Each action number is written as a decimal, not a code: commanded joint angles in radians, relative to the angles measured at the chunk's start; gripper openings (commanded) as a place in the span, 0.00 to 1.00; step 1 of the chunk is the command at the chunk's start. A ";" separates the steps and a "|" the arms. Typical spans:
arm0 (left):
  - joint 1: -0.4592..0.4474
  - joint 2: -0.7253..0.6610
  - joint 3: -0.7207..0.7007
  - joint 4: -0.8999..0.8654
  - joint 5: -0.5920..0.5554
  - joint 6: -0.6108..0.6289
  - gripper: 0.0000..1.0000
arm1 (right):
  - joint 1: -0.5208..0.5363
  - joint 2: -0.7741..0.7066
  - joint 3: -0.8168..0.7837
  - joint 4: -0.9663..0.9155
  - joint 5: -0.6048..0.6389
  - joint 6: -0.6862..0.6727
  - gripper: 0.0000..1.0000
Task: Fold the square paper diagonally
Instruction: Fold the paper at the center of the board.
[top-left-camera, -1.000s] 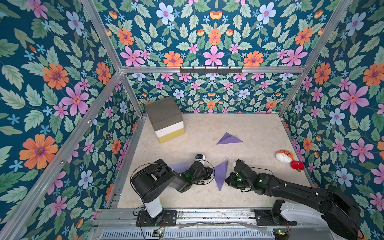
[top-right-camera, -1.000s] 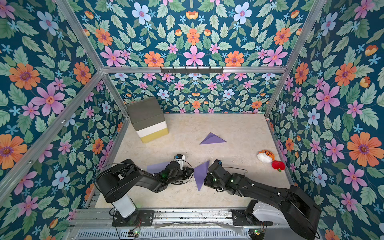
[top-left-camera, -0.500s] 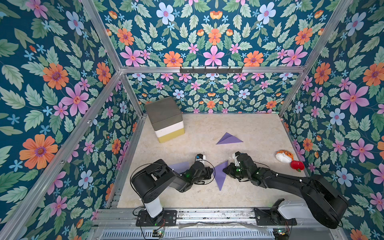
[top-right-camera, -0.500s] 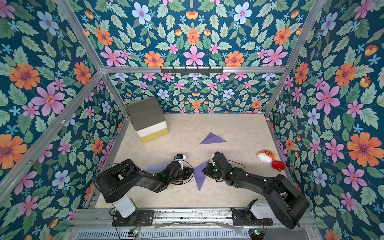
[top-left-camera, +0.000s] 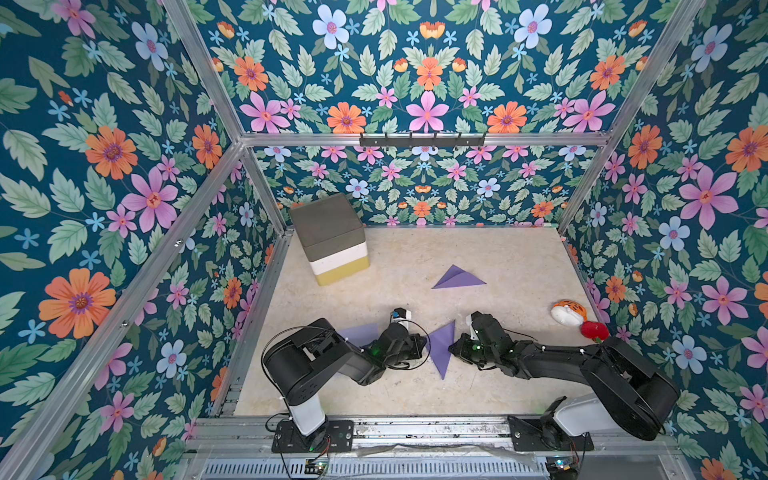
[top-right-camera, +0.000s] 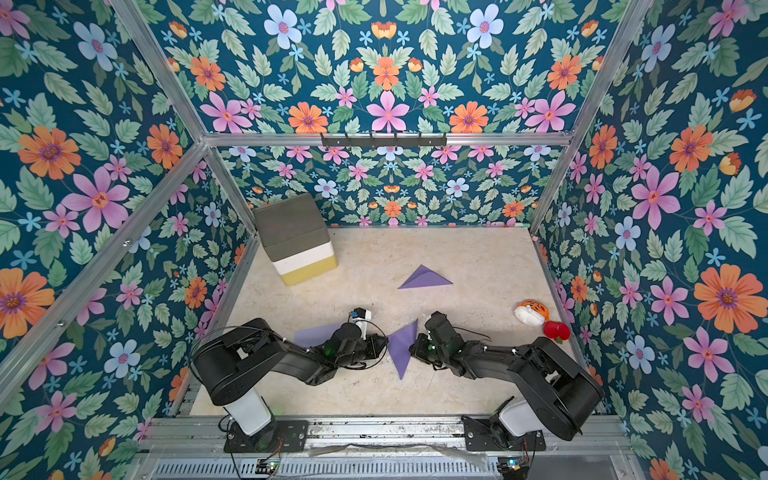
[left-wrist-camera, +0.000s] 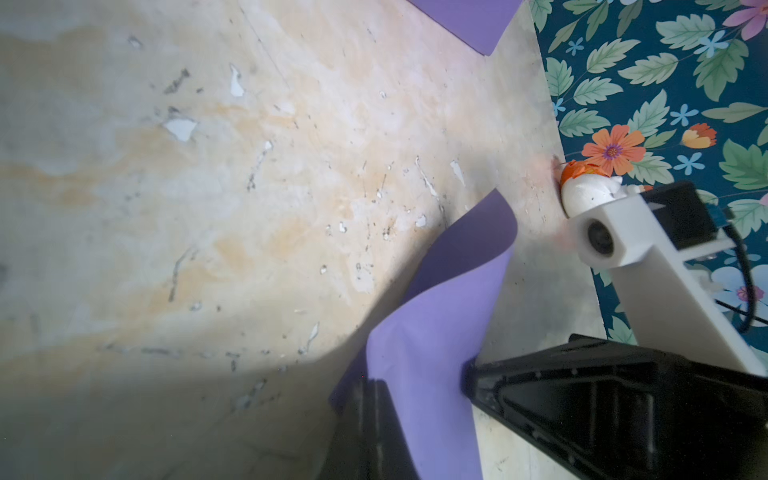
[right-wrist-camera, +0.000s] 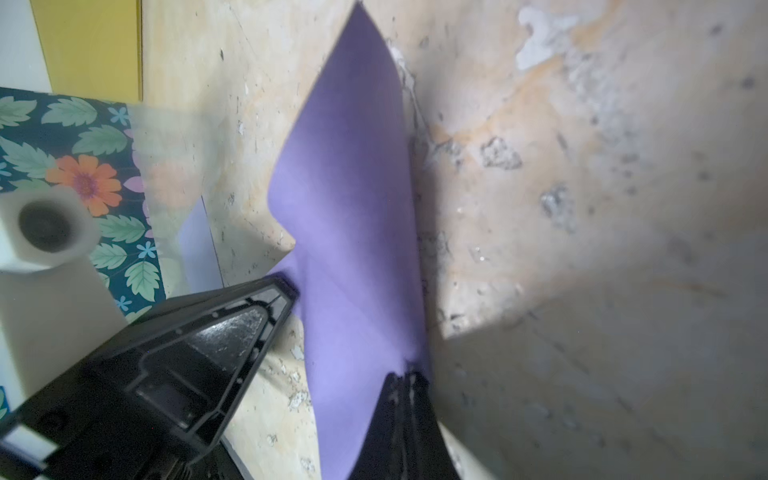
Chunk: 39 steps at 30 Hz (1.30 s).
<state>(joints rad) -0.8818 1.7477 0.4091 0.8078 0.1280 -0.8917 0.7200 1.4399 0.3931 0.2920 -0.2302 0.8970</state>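
Top views, square paper (top-left-camera: 441, 347) (top-right-camera: 402, 345): purple, at the near middle of the worktop (top-left-camera: 519, 257), stood up between the two arms, showing as a slim triangle in both top views.
Top views, left arm (top-left-camera: 353, 361): its jaws meet the paper's left side.
Top views, right arm (top-left-camera: 552, 357): its jaws meet the paper's right side.
Top views, other stock: folded purple triangle (top-left-camera: 457, 279) mid-worktop; flat purple sheet (top-left-camera: 357, 334) partly under the left arm; grey, white and yellow block (top-left-camera: 332, 237) in the far left corner; orange-and-white toy (top-left-camera: 567, 311) and red object (top-left-camera: 594, 330) by the right wall.
Left wrist, square paper (left-wrist-camera: 436, 332): bowed, rising from the left jaws, which are pinched tight on it; the right jaws' tip touches the opposite edge.
Right wrist, square paper (right-wrist-camera: 353, 208): curved sheet clamped in the fully closed right jaws; the left jaws' tip touches its far edge.
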 joint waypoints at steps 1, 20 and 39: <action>0.001 0.024 -0.020 -0.371 -0.050 0.010 0.00 | -0.002 -0.009 -0.022 -0.147 0.105 -0.001 0.07; 0.000 0.018 -0.022 -0.366 -0.050 0.007 0.00 | -0.011 -0.019 0.111 -0.033 0.004 -0.039 0.08; -0.003 0.026 -0.019 -0.369 -0.051 0.007 0.00 | -0.061 -0.032 0.050 -0.228 0.188 -0.090 0.06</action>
<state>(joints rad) -0.8845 1.7485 0.4072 0.8139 0.1219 -0.8921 0.6628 1.4311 0.4458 0.2092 -0.1055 0.8272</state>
